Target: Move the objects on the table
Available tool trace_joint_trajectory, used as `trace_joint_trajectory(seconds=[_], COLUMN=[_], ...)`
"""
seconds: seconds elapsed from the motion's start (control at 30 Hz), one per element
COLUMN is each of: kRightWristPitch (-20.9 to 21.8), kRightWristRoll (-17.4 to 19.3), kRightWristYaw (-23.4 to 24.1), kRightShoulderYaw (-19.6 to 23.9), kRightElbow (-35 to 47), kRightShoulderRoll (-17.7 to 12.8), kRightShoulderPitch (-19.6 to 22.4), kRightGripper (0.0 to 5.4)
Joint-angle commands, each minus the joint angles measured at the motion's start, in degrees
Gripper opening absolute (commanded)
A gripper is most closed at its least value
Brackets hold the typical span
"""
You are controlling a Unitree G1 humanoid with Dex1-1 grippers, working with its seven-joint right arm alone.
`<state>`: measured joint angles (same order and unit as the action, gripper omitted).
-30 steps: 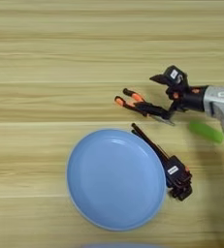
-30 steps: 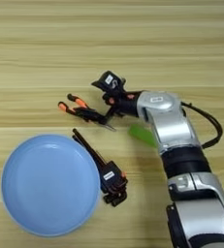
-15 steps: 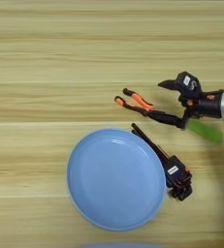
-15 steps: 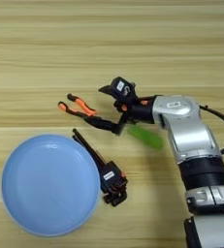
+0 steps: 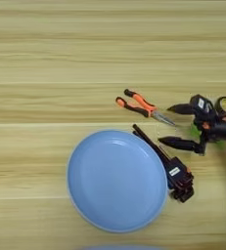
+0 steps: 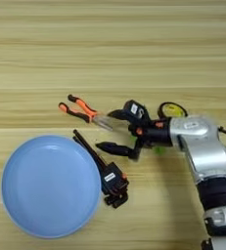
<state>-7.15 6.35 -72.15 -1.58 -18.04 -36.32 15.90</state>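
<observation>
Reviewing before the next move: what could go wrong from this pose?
1. The open right gripper sits at the nose of the pliers; closing there may grip only the tip, which could slip.
2. The lower finger hovers near the hex key set, which touches the plate; a sweep could nudge both.

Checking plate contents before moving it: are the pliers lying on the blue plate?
No, the needle-nose pliers lie on the bare table, apart from the plate.

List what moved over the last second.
The pincer drew back to the right and toward the robot. It is open, with the nose of the pliers between its fingers, and it holds nothing. The pliers, the hex key set and the plate stayed put.
</observation>
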Motion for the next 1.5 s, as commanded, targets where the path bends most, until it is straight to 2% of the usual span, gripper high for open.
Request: trace_joint_trajectory(seconds=[0.03, 0.27, 0.53, 0.67, 0.87, 1.03, 1.3, 1.5], kRightWristPitch=[5.1, 8.6, 9.2, 9.6, 8.1, 7.8, 8.7, 9.3], kRightWristRoll=[4.4, 8.1, 6.5, 6.0, 6.1, 2.4, -4.0, -7.4], kRightWristYaw=[-2.0, -8.3, -14.6, -16.7, -15.7, -11.3, -3.0, 1.3], kRightShoulderYaw=[4.4, 6.6, 4.3, 3.0, 2.5, 1.0, -2.3, -4.2], kRightElbow=[-1.0, -7.3, -9.3, -5.5, 5.0, 10.4, 9.5, 8.8], kRightShoulderRoll=[-3.4, -4.7, -7.2, -8.0, -8.4, -8.2, -6.3, -5.9], kRightShoulderPitch=[1.9, 2.4, 1.0, -1.4, -6.0, -8.6, -7.7, -7.1], kRightGripper=[5.38, 5.38, 5.38, 5.38, 5.38, 5.38, 5.38, 5.38])
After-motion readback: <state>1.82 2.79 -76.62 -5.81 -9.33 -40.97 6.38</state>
